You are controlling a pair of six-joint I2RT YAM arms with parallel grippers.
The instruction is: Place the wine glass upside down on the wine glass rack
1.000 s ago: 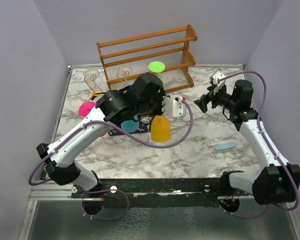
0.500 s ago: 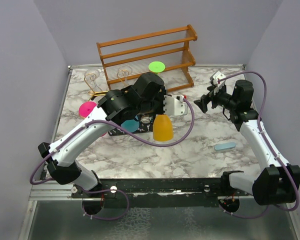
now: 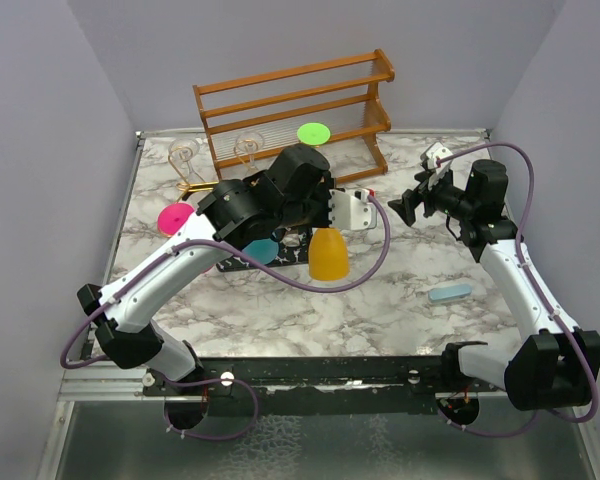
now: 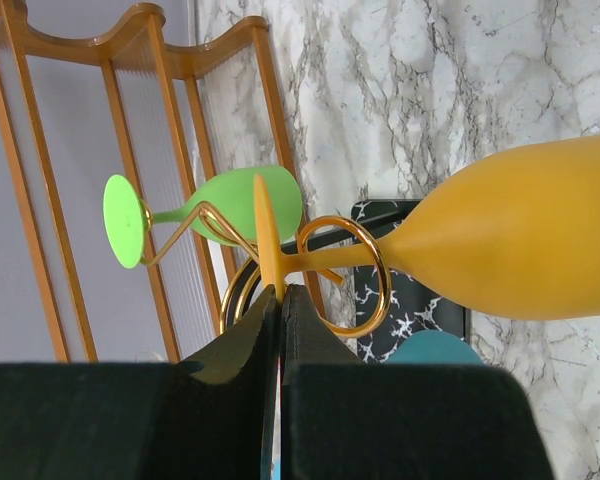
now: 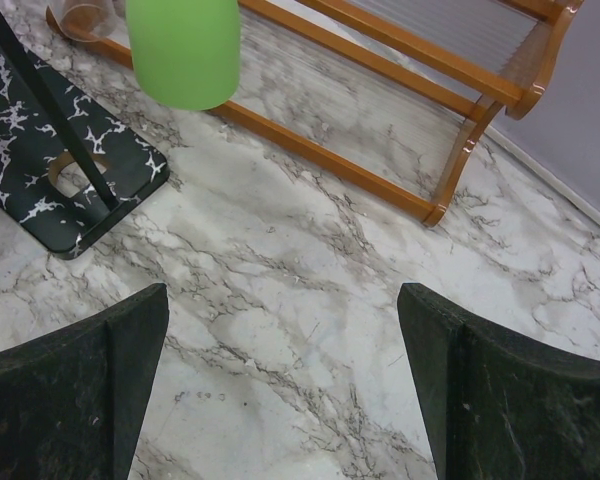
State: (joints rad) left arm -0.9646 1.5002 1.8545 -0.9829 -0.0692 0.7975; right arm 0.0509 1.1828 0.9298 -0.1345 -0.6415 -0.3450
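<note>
Over the last second the left gripper (image 4: 280, 300), pinching the foot of the orange wine glass (image 4: 520, 240), has drifted slightly right; the stem now crosses a gold loop of the wine glass rack (image 4: 410, 318), bowl hanging downward; I judge seating nearly complete and release pending; the right gripper (image 5: 283, 340) stands spread, well apart.

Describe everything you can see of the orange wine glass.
The orange wine glass is opaque, matte, plastic-looking: a rounded bowl, a thin stem and a flat round foot. It hangs inverted, bowl downward. The left gripper is shut on its foot's edge. Its stem crosses a gold loop of the wine glass rack; contact there cannot be told.
</note>
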